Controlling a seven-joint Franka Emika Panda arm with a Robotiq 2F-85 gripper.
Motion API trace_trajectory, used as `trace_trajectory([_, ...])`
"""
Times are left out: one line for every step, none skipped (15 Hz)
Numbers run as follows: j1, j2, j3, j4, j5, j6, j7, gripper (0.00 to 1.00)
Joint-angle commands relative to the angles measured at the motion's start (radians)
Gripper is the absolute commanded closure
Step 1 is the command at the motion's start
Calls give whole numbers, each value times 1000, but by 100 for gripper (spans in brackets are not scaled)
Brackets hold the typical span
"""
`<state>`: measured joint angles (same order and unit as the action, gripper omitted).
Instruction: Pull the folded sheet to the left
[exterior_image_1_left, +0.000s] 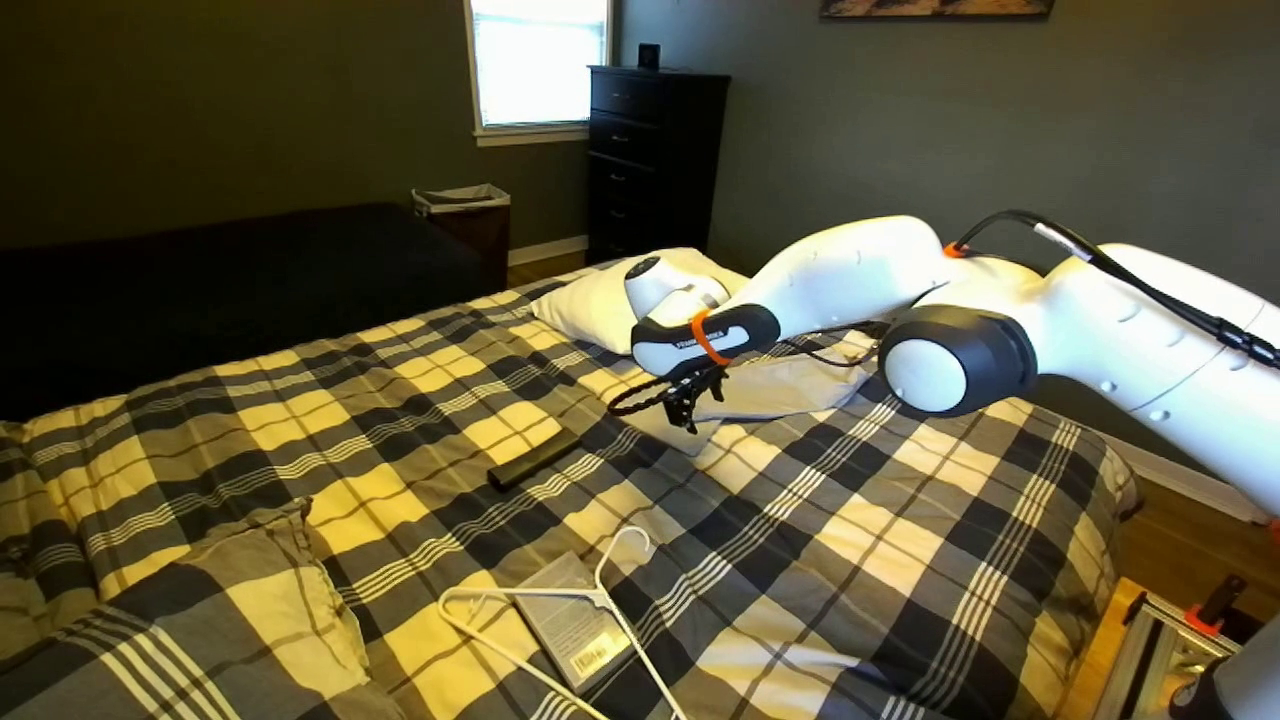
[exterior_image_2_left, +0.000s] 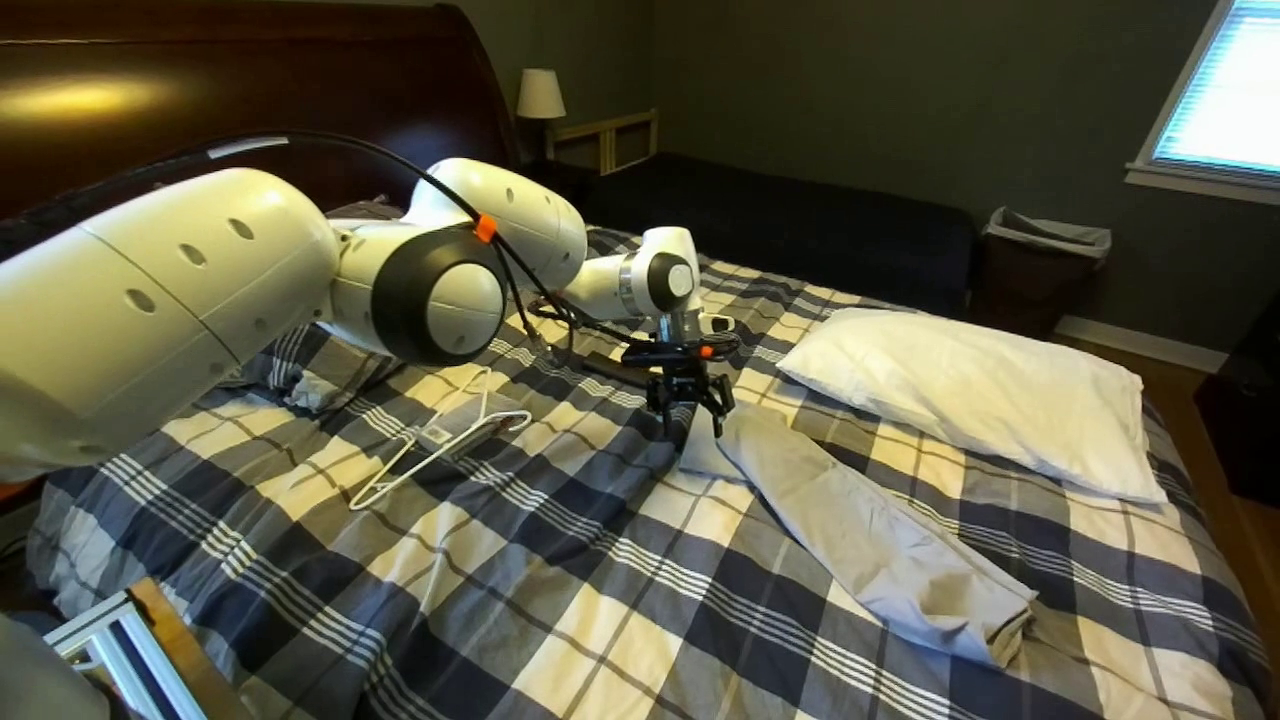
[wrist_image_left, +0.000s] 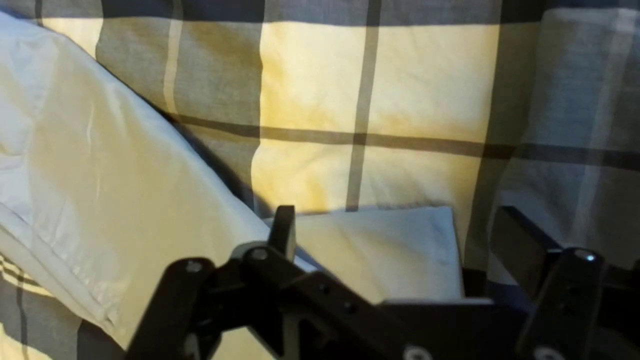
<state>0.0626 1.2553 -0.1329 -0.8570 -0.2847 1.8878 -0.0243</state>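
Two fingers (wrist_image_left: 283, 229) hang parted over what I take for the folded sheet (wrist_image_left: 385, 250), gripping nothing, presumably because its bare corner, jutting from under the longer pale cloth (wrist_image_left: 125, 175), gives me something to pinch.

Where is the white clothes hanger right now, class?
In an exterior view, the white clothes hanger lies low, just left of centre, on the plaid comforter, partly over the barcoded grey package and right of the plaid pillow.
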Motion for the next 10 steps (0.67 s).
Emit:
trace_trajectory([-15, 92, 27, 131, 18, 5, -65, 0])
trace_trajectory([3, 30, 6, 39, 3, 13, -14, 0])
trace_trajectory([3, 37, 8, 46, 3, 13, -18, 0])
trace_trajectory([3, 36, 8, 46, 3, 13, -18, 0])
trace_trajectory([3, 35, 7, 46, 3, 13, -18, 0])
trace_trajectory([3, 34, 7, 46, 3, 13, -18, 0])
trace_trajectory([15, 44, -14, 56, -7, 41, 45, 0])
trace_trajectory([16, 53, -16, 66, -8, 66, 63, 0])
trace_trajectory([25, 70, -33, 82, -26, 108, 95, 0])
trace_trajectory([31, 83, -44, 96, -35, 143, 118, 0])
